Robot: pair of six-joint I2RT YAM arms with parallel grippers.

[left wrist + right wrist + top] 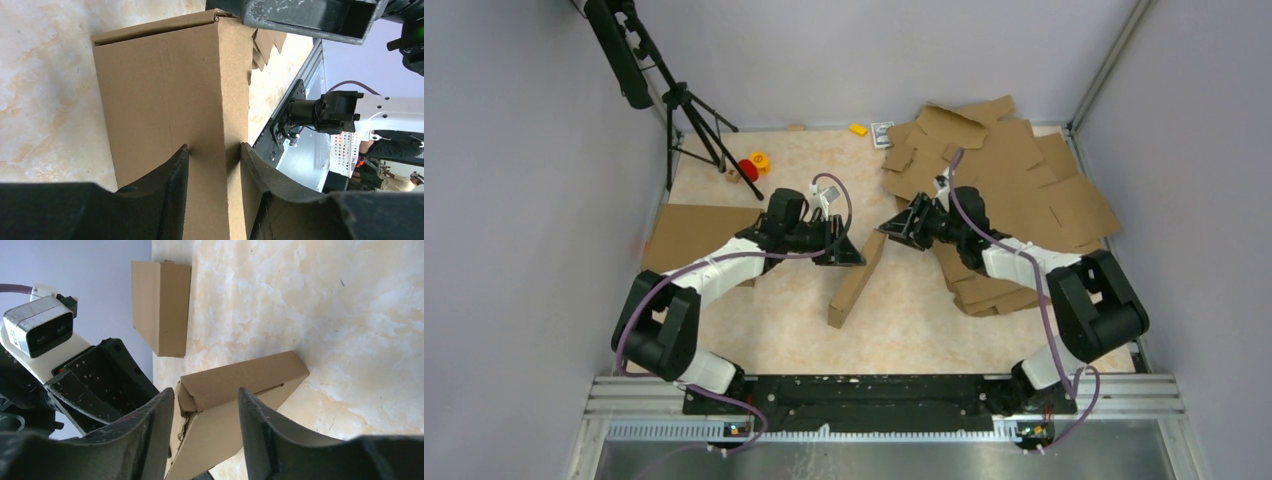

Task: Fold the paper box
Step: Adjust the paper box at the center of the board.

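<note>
Paper box (856,281), plain brown, folded narrow

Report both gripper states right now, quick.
Left gripper: closed on the paper box, pinching its wall.
Right gripper: closing on the paper box's end.

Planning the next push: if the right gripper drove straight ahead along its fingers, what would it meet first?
The paper box: its folded end sits between the fingers of the right gripper. Beyond it likely the table, though depth is unclear.
</note>
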